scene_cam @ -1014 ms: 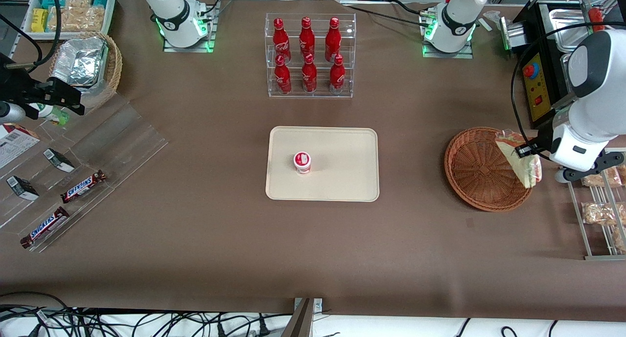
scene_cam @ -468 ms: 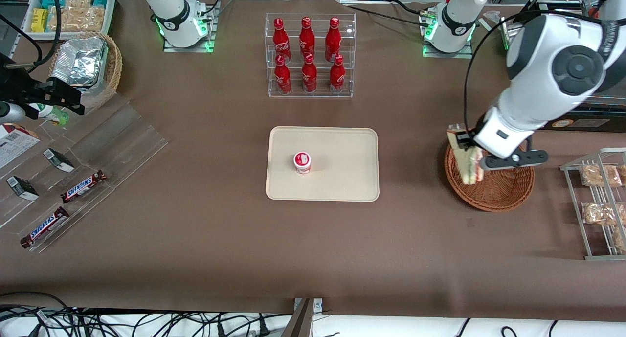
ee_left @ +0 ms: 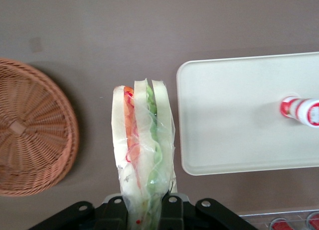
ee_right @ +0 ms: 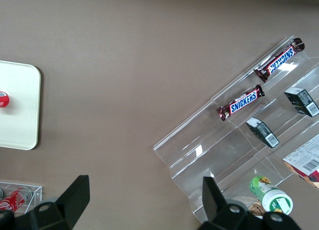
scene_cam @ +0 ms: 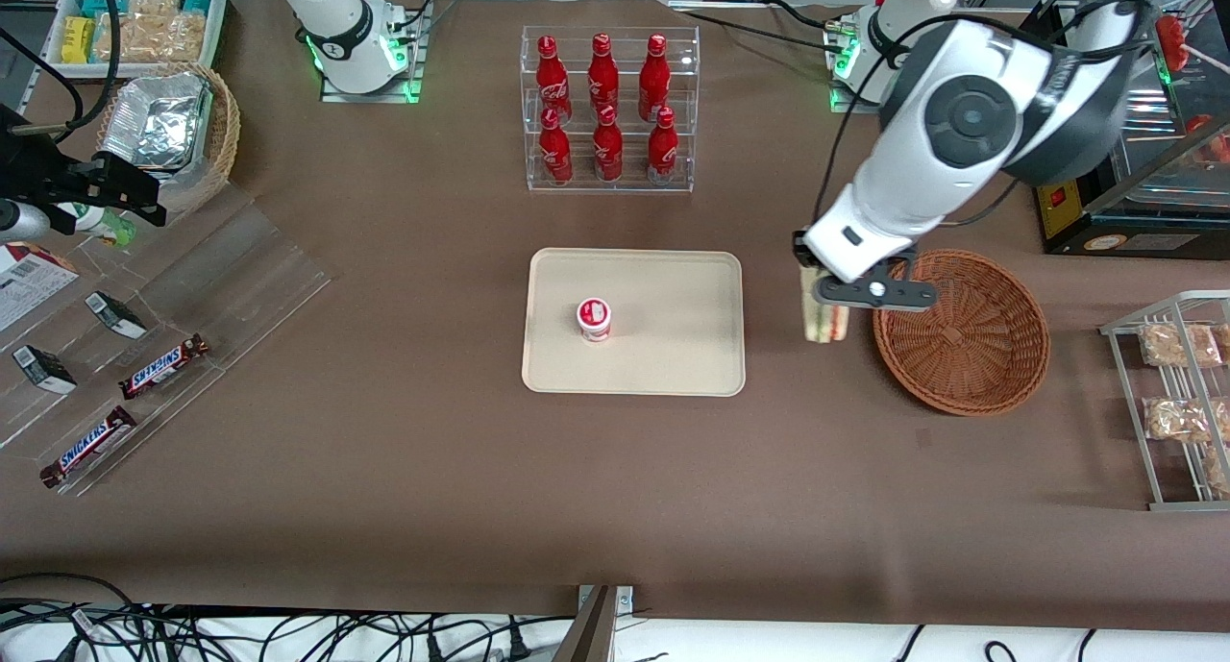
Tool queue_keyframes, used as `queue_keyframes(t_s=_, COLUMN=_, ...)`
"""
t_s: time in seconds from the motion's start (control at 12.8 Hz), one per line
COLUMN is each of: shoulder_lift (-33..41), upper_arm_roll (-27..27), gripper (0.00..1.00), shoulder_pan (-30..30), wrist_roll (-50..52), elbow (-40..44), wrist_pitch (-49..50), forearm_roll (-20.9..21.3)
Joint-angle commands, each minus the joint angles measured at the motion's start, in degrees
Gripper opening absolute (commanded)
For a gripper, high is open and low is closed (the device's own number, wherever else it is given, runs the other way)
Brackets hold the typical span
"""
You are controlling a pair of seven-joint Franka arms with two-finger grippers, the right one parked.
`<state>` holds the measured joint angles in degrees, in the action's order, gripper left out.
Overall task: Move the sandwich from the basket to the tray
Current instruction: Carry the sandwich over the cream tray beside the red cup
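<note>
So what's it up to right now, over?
Gripper shut on sandwich, in the air between basket and tray. Basket empty. Small red-and-white cup sits on tray, open space beside it.

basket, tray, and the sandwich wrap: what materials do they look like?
Basket: woven wicker, reddish-brown, matte; the weave pattern is plain. Tray: likely plastic, cream, smooth, with rounded corners and a low moulded rim. Sandwich wrap: thin clear film, glossy and crinkled, with the filling showing through. The gripper holds it between basket and tray.
</note>
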<state>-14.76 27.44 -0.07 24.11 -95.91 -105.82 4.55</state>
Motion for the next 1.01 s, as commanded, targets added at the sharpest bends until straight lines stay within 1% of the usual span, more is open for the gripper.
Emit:
queue_keyframes(t_s=0.0, shoulder_lift=-3.1, upper_arm_roll=-0.1, gripper=0.20, shoulder_pan=-3.6, wrist_roll=4.9, elbow=2.3, wrist_pitch=-1.0, forearm_roll=0.3)
queue_keyframes(t_s=0.23, shoulder_lift=-6.0, upper_arm_roll=-0.1, gripper=0.20, shoulder_pan=-6.3, wrist_roll=10.1, elbow=2.1, wrist_pitch=-5.0, forearm_roll=0.4)
queue_keyframes(t_s=0.7, shoulder_lift=-13.8, upper_arm_roll=-0.1, gripper=0.20, shoulder_pan=-12.5, wrist_roll=20.7, elbow=2.1, wrist_pitch=-10.9, forearm_roll=8.1)
queue_keyframes(t_s=0.94, shoulder_lift=-17.9, upper_arm_roll=-0.1, gripper=0.20, shoulder_pan=-13.6, wrist_roll=22.2, elbow=2.0, wrist_pitch=-14.3, forearm_roll=10.7)
